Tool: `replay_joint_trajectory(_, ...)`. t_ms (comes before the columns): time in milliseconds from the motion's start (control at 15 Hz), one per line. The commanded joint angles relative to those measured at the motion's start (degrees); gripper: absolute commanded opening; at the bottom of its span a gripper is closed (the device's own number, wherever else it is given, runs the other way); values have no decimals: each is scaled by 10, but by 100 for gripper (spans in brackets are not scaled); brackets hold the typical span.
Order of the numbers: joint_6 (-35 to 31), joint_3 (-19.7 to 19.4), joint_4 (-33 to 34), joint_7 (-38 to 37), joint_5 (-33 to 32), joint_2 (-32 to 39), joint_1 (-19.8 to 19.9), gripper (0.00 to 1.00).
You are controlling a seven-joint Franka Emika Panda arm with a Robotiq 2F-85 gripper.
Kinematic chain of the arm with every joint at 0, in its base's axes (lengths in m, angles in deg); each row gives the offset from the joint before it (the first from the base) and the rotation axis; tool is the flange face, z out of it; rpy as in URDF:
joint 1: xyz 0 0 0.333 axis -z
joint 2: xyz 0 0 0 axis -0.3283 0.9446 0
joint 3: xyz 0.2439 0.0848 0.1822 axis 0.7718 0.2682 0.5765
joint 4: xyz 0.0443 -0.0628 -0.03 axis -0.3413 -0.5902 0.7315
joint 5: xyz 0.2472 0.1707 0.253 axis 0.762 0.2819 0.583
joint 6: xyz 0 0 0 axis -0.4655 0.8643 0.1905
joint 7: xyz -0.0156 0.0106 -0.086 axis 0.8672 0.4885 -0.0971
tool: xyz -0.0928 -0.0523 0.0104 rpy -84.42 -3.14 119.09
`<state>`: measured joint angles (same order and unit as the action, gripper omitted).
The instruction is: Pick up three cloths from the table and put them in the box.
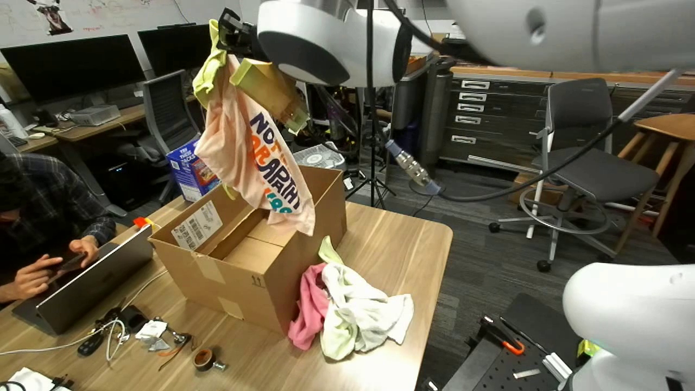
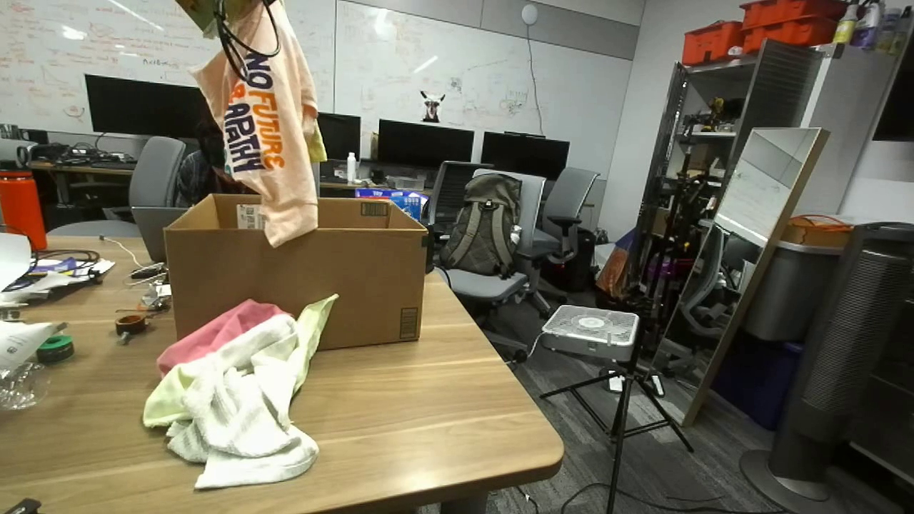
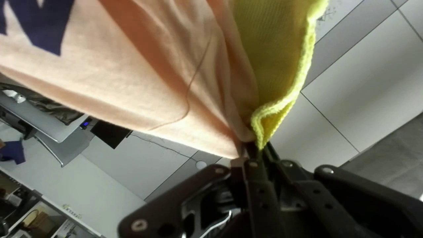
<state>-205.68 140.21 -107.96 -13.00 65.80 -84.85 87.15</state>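
Note:
My gripper (image 1: 225, 33) is high above the box (image 1: 233, 288), shut on bunched fabric. Pinched at its tips (image 3: 259, 150) are a bright yellow cloth (image 3: 277, 43) and a peach cloth (image 3: 138, 72) with printed lettering. Both hang down; the peach one's lower end reaches the box's opening and overlaps its near rim in both exterior views. Against the box's side, on the table (image 2: 428, 400), lie a cream-white cloth (image 2: 235, 400), a pale yellow-green cloth (image 2: 314, 328) and a pink cloth (image 1: 309, 315), heaped together. Part of the box's floor is hidden.
A laptop (image 1: 103, 277) and a seated person's hands (image 1: 35, 279) are beside the box. Keys and cables (image 1: 111, 320) and a tape roll (image 1: 203, 358) lie on the table's near part. A thick cable (image 1: 499, 193) hangs from the arm.

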Motion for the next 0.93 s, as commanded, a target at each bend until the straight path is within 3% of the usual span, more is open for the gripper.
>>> replay_joint_trajectory(0,-26,70,35,-84,5,-84,83,32)
replay_joint_trajectory(333,5,96,3,-189,-74,-137,81,70)
replay_joint_trajectory(600,31,94,-47,-299,-227,-130,64,99)
replay_joint_trajectory(867,111,61,-116,-373,-378,-100,50,100)
